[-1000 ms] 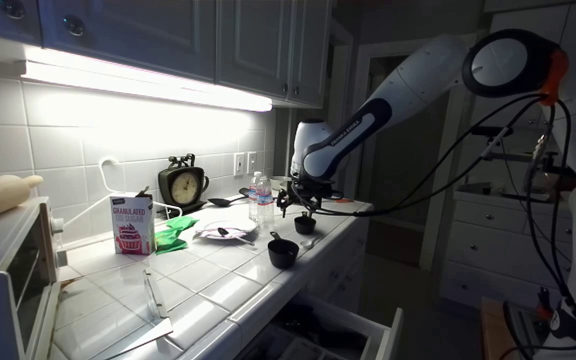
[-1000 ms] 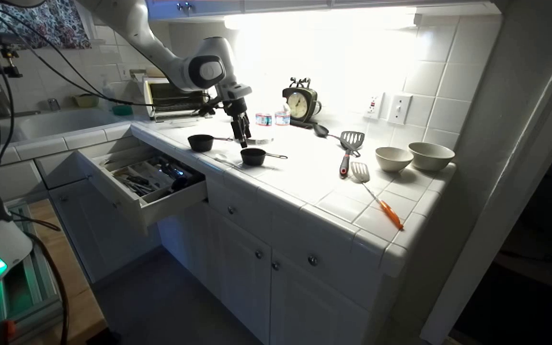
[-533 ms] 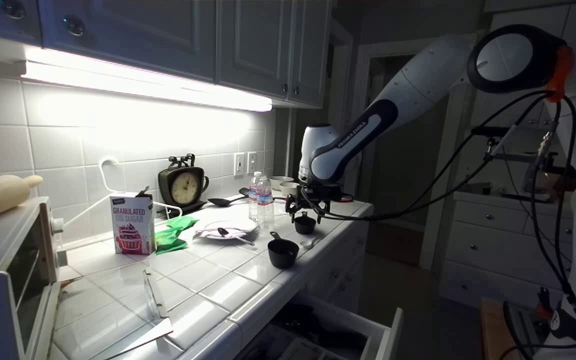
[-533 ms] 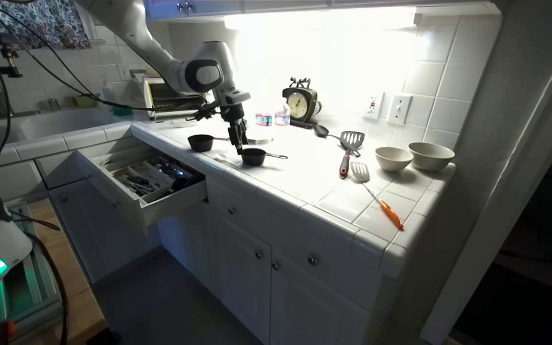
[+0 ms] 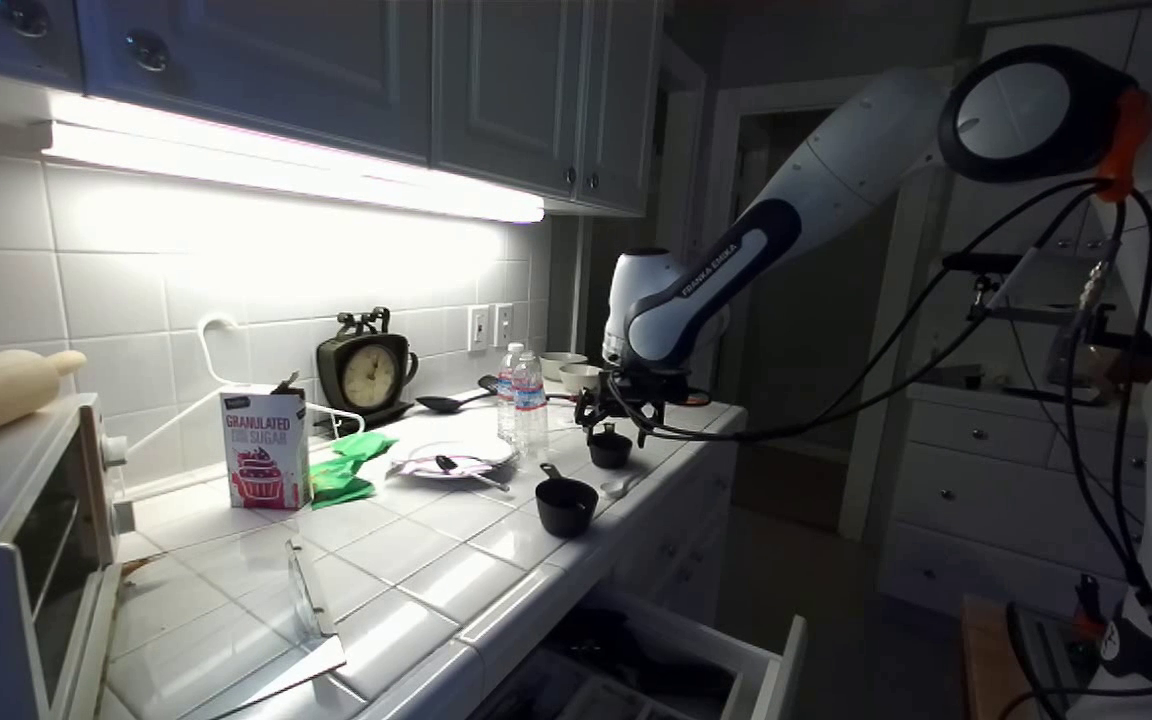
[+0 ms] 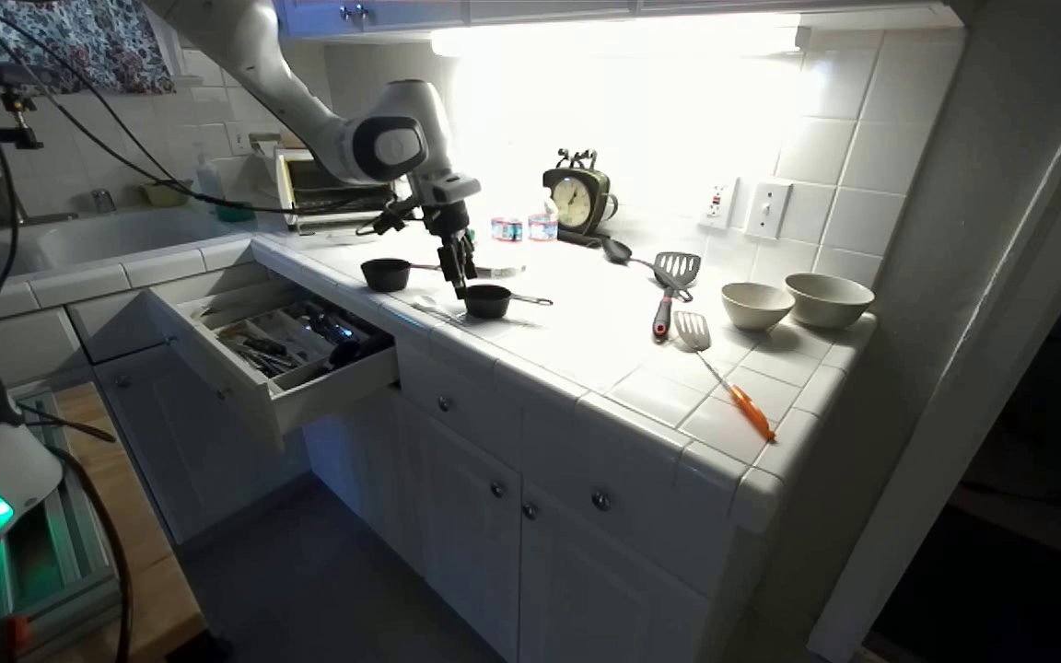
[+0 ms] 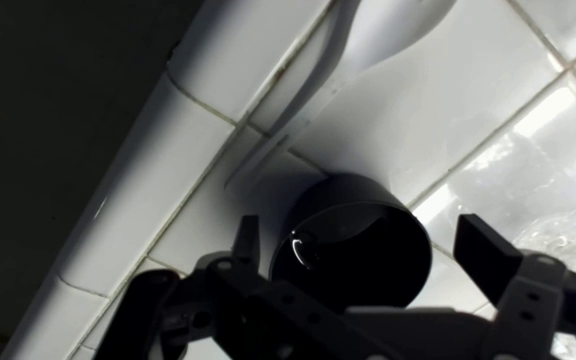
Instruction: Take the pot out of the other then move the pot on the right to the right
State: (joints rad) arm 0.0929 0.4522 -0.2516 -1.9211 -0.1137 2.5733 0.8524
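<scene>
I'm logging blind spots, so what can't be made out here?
Pot, wrist view: contents, if any, lost in shadow.
White utensil, wrist view: wide end cut off by top edge.
Open drawer, in an exterior view: cut off by bottom edge.
Bottles, in an exterior view: outlines mostly lost in glare.

In an exterior view, the sugar box (image 5: 266,452) bore the text GRANULATED SUGAR. Right of this box, the arm link (image 5: 711,275) bore FRANKA EMIKA. The arm base (image 6: 10,465), in an exterior view, showed EMIKA.
</scene>
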